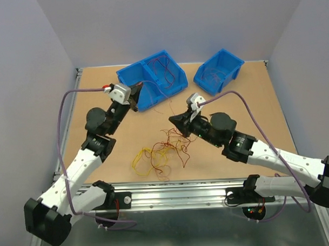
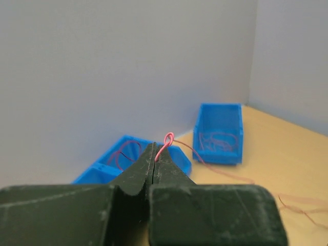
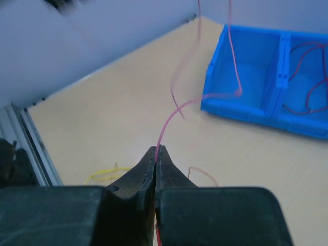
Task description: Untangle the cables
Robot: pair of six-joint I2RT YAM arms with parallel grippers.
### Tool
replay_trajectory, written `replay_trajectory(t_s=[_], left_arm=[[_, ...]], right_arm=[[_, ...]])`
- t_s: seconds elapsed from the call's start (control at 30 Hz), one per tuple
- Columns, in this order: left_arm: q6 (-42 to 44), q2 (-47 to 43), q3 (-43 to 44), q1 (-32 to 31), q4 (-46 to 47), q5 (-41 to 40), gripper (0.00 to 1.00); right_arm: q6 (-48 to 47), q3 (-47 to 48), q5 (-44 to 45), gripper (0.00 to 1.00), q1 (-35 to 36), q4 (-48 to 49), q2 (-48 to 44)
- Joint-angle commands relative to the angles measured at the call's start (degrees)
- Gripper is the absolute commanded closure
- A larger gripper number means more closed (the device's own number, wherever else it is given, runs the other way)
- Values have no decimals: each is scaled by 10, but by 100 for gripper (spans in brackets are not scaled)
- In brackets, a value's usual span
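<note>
A loose tangle of red, orange and yellow cables (image 1: pixel 161 151) lies on the table near the front middle. My left gripper (image 1: pixel 133 101) is raised beside the large blue bin. In the left wrist view it (image 2: pixel 155 149) is shut on a red cable (image 2: pixel 167 140), whose small loop sticks out of the tips. My right gripper (image 1: pixel 173 120) is above the tangle's far side. In the right wrist view it (image 3: pixel 156 149) is shut on a red cable (image 3: pixel 165 127) that rises toward the bin. A yellow cable (image 3: pixel 105 175) lies below it.
A two-compartment blue bin (image 1: pixel 129 76) at the back holds red cables (image 1: pixel 163 68). A smaller blue bin (image 1: pixel 231 65) at the back right also holds red cable. A metal rail (image 1: pixel 177 190) runs along the near table edge. Grey walls enclose the table.
</note>
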Motion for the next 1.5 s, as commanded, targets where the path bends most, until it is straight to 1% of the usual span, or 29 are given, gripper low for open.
replay_trajectory(t_s=[0.0,0.03,0.1,0.13,0.17,0.23,0.27,0.3,0.4,0.43,0.6,0.73,0.8,0.87,0.9,0.93,0.97,1.0,1.03,1.13,1.2,1.23,1.27,1.3,1.33,1.37,1.47], left_arm=[[2,57,21,3,13,73,100],[-1,72,27,2,11,77,100],[-2,82,30,2,10,85,100],[-2,86,30,2,9,87,100],[-3,88,30,2,9,97,100],[-3,93,29,2,9,106,100],[-2,94,29,2,9,111,100],[-3,97,30,2,9,111,100],[-2,107,33,2,9,107,100],[-2,111,34,2,8,104,100],[-6,118,39,2,5,89,100],[-6,117,46,2,-7,78,100],[-6,116,47,2,-9,74,100],[-6,120,48,2,-12,82,99],[-4,123,48,2,-12,91,97],[-1,127,47,3,-14,104,92],[1,130,46,3,-15,135,86],[5,133,45,3,-16,155,83],[7,140,45,2,-18,188,78],[5,153,51,2,-23,222,73],[9,159,53,3,-26,272,62],[12,166,54,3,-27,292,54],[14,169,54,3,-29,327,38],[16,173,55,2,-30,340,31],[16,177,56,2,-31,346,26],[15,179,57,3,-31,347,19],[15,183,58,2,-31,352,13]], right_arm=[[-11,182,-5,99,5,-19,8],[-15,249,4,99,5,-33,32],[-17,334,0,99,5,-57,60],[-23,370,-9,99,5,-85,77],[-24,457,-29,99,5,-101,108],[-24,536,-41,99,5,-143,139],[-25,586,-46,99,4,-148,160],[-27,607,-46,99,5,-150,168],[-34,631,-5,99,5,-152,184],[-64,632,27,99,5,-150,191],[-118,627,112,99,5,-149,226],[-142,598,140,99,-2,-149,242],[-139,588,134,99,-10,-148,249],[-121,593,120,99,-39,-149,260],[-116,599,114,99,-49,-149,269],[-111,603,107,99,-58,-149,273],[-102,605,94,99,-71,-149,276],[-100,607,89,99,-74,-149,279],[-97,609,87,99,-76,-149,280],[-94,613,92,99,-80,-148,282],[-90,615,98,99,-83,-149,282],[-88,615,97,99,-84,-148,281],[-87,614,90,99,-86,-149,278],[-86,614,87,99,-86,-149,278],[-84,613,83,99,-86,-149,275],[-79,611,75,99,-87,-149,271],[-69,606,58,99,-86,-149,266]])
